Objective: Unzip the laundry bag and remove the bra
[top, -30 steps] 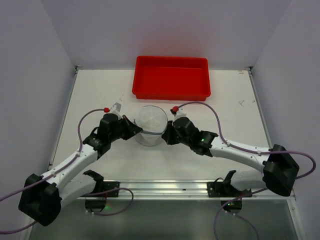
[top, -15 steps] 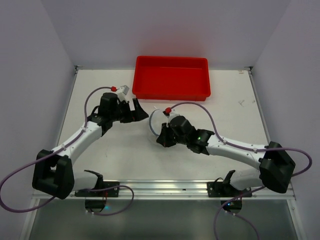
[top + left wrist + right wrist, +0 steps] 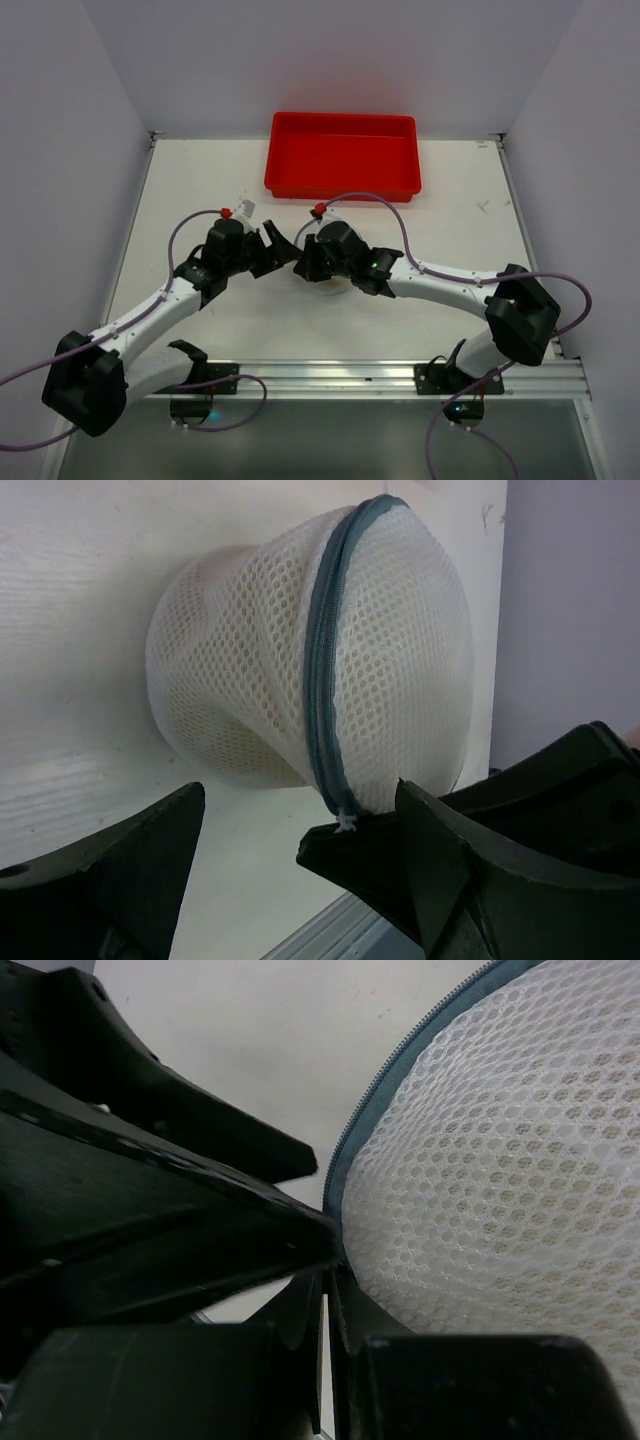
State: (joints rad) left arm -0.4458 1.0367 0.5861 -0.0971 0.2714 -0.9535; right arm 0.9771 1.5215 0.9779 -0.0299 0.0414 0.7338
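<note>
"Where is the laundry bag?"

"On the bench, at 6 o'clock from the red tray. The right claw is pinched tight on its zip edge."

"And the left claw?"

"Wide apart, at the bag's 9 o'clock. It should nip the little zip pull, then tug slowly along the rim."

The laundry bag lies on the table, in front of the tray.

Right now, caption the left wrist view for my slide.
Open left gripper facing the zipped white mesh laundry bag.
</note>
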